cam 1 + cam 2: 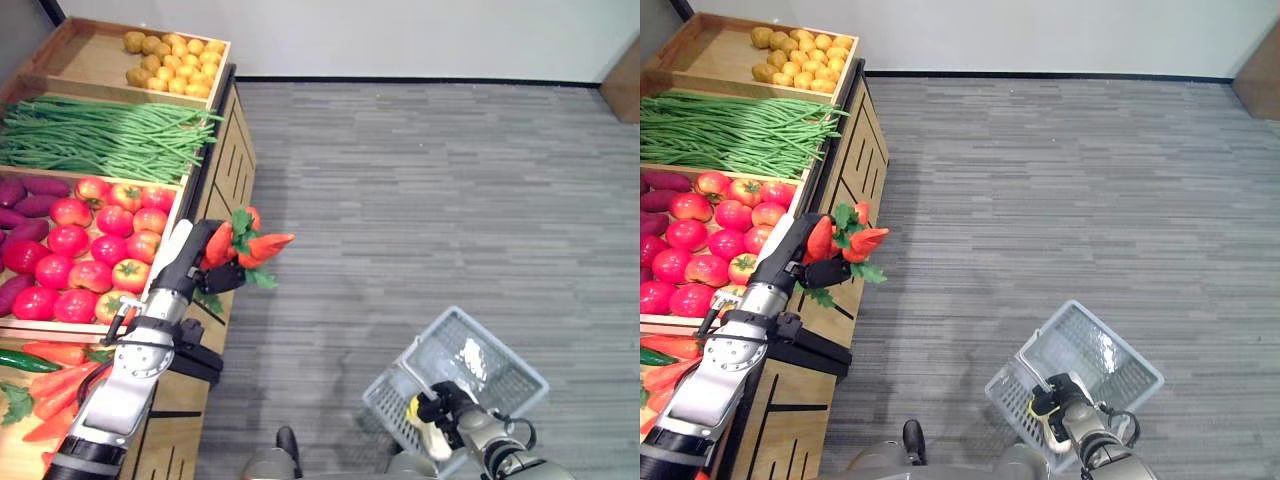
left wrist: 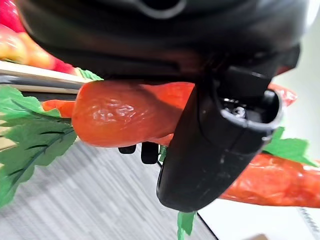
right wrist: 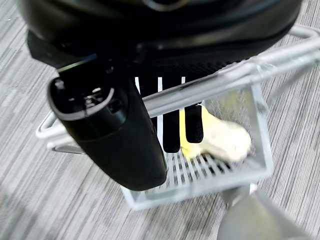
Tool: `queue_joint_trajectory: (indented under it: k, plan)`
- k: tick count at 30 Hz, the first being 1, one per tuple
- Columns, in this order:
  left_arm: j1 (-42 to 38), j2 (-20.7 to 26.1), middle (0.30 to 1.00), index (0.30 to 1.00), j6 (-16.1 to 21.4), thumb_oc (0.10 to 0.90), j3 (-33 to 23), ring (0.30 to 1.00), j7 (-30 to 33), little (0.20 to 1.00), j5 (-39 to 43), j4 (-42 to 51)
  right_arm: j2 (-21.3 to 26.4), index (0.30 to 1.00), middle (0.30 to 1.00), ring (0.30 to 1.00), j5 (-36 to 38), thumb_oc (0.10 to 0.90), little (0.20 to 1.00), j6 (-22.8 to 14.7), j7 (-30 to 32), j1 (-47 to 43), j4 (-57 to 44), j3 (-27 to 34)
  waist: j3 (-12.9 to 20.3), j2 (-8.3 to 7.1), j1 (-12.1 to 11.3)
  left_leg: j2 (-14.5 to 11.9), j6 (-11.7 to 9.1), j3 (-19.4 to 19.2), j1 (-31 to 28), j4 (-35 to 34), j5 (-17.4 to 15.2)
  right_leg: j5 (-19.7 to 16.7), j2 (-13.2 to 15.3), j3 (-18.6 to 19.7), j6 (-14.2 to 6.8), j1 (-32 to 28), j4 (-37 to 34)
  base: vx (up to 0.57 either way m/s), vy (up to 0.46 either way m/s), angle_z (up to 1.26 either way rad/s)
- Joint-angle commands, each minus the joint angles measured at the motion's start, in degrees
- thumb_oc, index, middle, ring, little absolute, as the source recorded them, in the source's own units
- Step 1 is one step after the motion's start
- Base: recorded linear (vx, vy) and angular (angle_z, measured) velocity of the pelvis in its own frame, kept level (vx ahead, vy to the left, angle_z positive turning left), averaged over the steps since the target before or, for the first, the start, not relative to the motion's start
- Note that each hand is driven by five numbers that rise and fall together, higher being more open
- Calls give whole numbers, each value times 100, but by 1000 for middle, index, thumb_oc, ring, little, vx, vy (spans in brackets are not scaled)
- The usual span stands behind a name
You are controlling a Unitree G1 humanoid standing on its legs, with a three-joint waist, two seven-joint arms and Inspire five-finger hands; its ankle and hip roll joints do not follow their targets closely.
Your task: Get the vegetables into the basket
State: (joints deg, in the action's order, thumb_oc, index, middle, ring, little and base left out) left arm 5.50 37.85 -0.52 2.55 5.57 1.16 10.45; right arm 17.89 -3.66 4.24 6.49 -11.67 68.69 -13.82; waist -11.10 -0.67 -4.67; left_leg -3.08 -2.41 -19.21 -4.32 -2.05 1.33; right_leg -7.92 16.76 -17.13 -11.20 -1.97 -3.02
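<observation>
My left hand (image 1: 222, 272) is shut on a bunch of orange carrots (image 1: 262, 245) with green leaves. It holds them in the air just past the edge of the wooden produce stand (image 1: 225, 150), above the floor. From the wrist, the thumb (image 2: 215, 150) crosses the carrots (image 2: 120, 117). A grey wire basket (image 1: 512, 385) hangs low at the right. My right hand (image 1: 452, 405) is curled round its handle (image 3: 210, 87). A pale yellow-and-white item (image 3: 220, 140) lies inside the basket.
The stand's bins hold potatoes (image 1: 170, 55), green beans (image 1: 100, 135), tomatoes (image 1: 100, 250), purple sweet potatoes (image 1: 25, 205) and more carrots (image 1: 60, 385). Grey carpet (image 1: 420, 180) stretches between the stand and the basket.
</observation>
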Motion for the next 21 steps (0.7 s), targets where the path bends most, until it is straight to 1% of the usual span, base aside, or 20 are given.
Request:
queue_joint_trajectory:
  k: [1,3,6,8,10,11,13,16,17,20,21]
  plan:
    - [-280,83,300,300,377,400,-196,300,-37,300,34,600,50,300,300,300,65,400,300,-219,182,-262,-534,42,428,-149,-10,75,126,632,317,485,-532,75,71,161,-168,339,367,39,-147,25]
    - [-289,61,300,300,362,400,-135,300,-65,300,29,549,47,300,300,300,84,400,300,-212,189,-274,-562,40,467,-172,-6,57,105,642,323,434,-451,78,52,125,-146,319,341,22,-101,25]
    - [-339,-3,300,300,300,400,171,300,-135,300,36,259,97,300,300,300,184,400,300,-194,273,-380,-697,19,499,-139,16,-62,5,813,258,282,-327,246,-63,52,-105,169,364,10,-125,11]
    - [-374,-16,300,300,298,400,221,300,-153,300,52,208,109,300,300,300,202,400,300,-189,282,-428,-707,15,520,-140,24,-70,1,858,292,255,-270,237,-63,12,-81,175,350,-3,-65,40]
    - [-412,-18,300,300,229,400,467,300,-257,300,-62,-42,219,300,300,300,191,400,300,-154,329,-750,-819,-113,579,-111,-47,-108,-40,962,279,147,-195,285,-116,-129,-43,60,238,12,-101,35]
    - [-419,-22,300,300,230,400,470,300,-257,300,-66,-48,220,300,300,300,192,400,300,-151,329,-755,-817,-113,576,-107,-44,-110,-41,966,277,142,-192,282,-120,-134,-42,53,229,21,-70,28]
    - [-456,9,300,300,198,400,666,300,-315,300,-172,-199,291,300,300,300,171,400,300,-110,366,-1107,-797,-275,616,-58,-129,-126,-75,973,264,51,-123,259,-146,-185,-44,-12,89,14,-35,22]
    - [-536,41,300,300,190,400,748,300,-306,300,-215,-259,324,300,300,300,159,400,300,-88,404,-1406,-777,-382,619,-16,-194,-132,-100,987,291,2,-79,222,-175,-198,-35,-17,-29,-2,-13,7]
    - [-587,60,300,300,178,400,843,300,-317,300,-279,-332,311,300,300,300,151,400,300,-81,437,-1650,-772,-492,636,20,-236,-139,-118,976,305,-34,-52,193,-195,-200,-33,-22,-113,-3,-12,4]
    - [-748,32,300,300,155,400,1020,300,-288,300,-401,-540,252,300,300,300,178,400,300,-84,495,-1978,-768,-644,634,69,-269,-149,-139,969,340,-73,-14,194,-223,-156,-25,19,-143,-2,0,1]
    - [-912,34,300,300,123,400,1197,300,-294,300,-546,-719,159,300,300,300,205,400,300,-81,507,-2227,-838,-776,619,97,-270,-159,-155,955,373,-106,27,184,-239,-117,-16,58,-155,0,0,0]
